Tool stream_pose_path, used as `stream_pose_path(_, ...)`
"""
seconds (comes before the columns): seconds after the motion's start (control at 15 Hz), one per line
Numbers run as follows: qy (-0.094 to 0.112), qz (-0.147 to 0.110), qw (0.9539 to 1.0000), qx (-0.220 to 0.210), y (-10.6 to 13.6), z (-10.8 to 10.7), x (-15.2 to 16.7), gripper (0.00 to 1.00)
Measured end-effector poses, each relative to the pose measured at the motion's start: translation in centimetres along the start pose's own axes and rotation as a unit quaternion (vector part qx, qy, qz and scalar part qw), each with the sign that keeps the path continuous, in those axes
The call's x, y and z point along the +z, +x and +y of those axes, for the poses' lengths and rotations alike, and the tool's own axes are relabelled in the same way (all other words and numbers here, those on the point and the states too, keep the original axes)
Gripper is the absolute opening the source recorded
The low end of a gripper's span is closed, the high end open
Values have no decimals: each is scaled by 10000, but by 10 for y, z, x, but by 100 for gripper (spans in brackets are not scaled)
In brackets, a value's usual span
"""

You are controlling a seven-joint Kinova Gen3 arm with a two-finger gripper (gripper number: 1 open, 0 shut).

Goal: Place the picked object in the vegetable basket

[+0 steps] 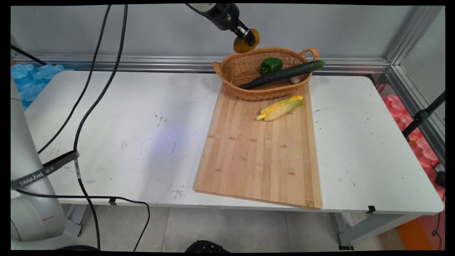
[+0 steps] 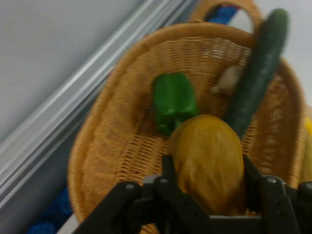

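Gripper (image 1: pixel 246 37) clenched on a yellow-orange fruit (image 1: pixel 242 44), raised above the basket (image 1: pixel 245 90) far-left rim. Green pepper (image 1: pixel 271 65) and cucumber (image 1: pixel 284 73) lie inside; corn (image 1: pixel 280 107) sits on the board (image 1: pixel 259 156).

Black two-finger gripper (image 1: pixel 247 35) grips smooth yellow-orange oval fruit (image 1: pixel 245 43), held in air above left rear rim of woven wicker basket (image 1: pixel 234 71). Basket, oval with loop handles, sits at far end of wooden cutting board (image 1: pixel 259 153). Inside: green bell pepper (image 1: pixel 271 65), long dark cucumber (image 1: pixel 284 74) lying diagonally with tip over right rim, small pale item (image 1: pixel 295 80) beside cucumber.
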Motion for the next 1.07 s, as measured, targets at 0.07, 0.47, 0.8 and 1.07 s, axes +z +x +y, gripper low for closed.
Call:
stream_pose_path(0.07,52,-8,9999,-92,-1,-5,5,0)
stream_pose_path(0.47,84,-119,9984,-554,-7,-27,53,0)
stream_pose_path(0.8,-45,-264,9957,-882,-13,-34,101,0)
stream_pose_path(1.07,-76,-441,9926,-1128,-23,-39,135,0)
